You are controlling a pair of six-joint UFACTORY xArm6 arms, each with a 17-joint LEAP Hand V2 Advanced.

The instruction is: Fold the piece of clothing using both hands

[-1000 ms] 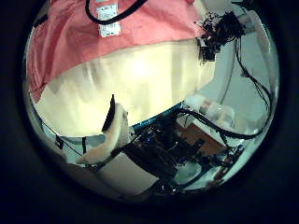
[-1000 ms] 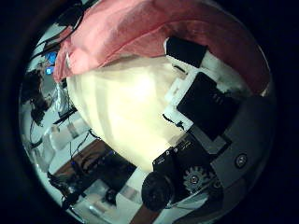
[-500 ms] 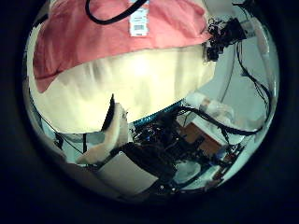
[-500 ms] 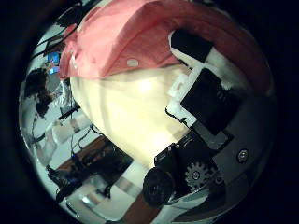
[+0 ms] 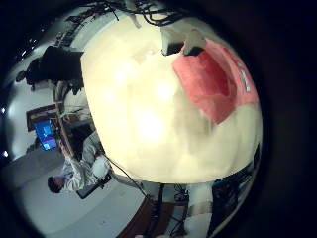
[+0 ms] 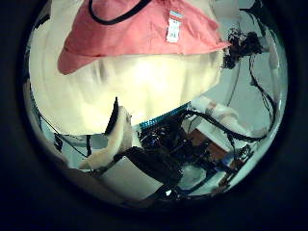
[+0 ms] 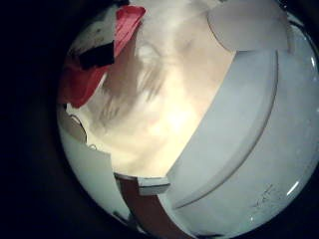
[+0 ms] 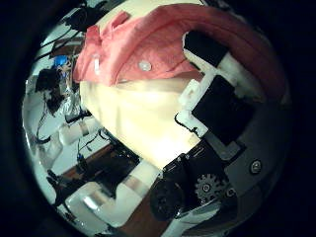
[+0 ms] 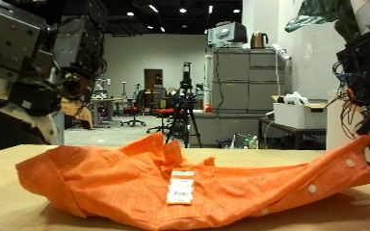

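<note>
the right hand (image 9: 365, 82) has its fingers curled round one edge of the crumpled orange button-up shirt (image 9: 172, 178), lifting that edge just off the pale wooden table (image 9: 18, 207). the left hand (image 9: 31, 58) hangs well above the far end of the cloth, touching nothing (i cannot tell how its fingers stand). the fold looks barely begun, i'd say; next the left hand must come down and take its own edge.

Big, dim workshop behind the wooden table (image 9: 18, 207).
Grey metal cabinets (image 9: 243, 91) against the white wall (image 9: 301, 67), ceiling spotlights (image 9: 183, 11) glowing overhead.
</note>
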